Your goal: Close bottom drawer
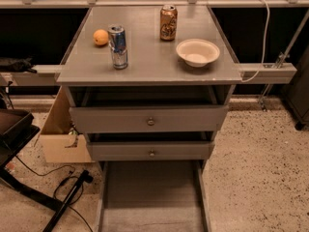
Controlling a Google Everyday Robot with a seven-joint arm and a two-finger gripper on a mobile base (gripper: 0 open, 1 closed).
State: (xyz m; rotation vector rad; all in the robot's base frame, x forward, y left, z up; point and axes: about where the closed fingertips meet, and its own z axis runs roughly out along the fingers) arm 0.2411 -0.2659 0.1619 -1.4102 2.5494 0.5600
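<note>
The bottom drawer (152,192) of the grey cabinet (149,64) is pulled far out toward me. Its long shallow plank tray runs down to the bottom edge of the camera view. Its front panel and knob are cut off below the frame. Above it, the mid-sized drawer front (151,151) and the taller drawer front (149,120) each stand slightly out, with a dark gap over them. My gripper is not in view.
On the cabinet top stand an orange (100,36), a blue can (118,46), a brown can (168,22) and a white bowl (197,52). A cardboard box (58,134), black cables (67,187) and a dark stand (14,129) are at the left. Speckled floor (260,168) lies at the right.
</note>
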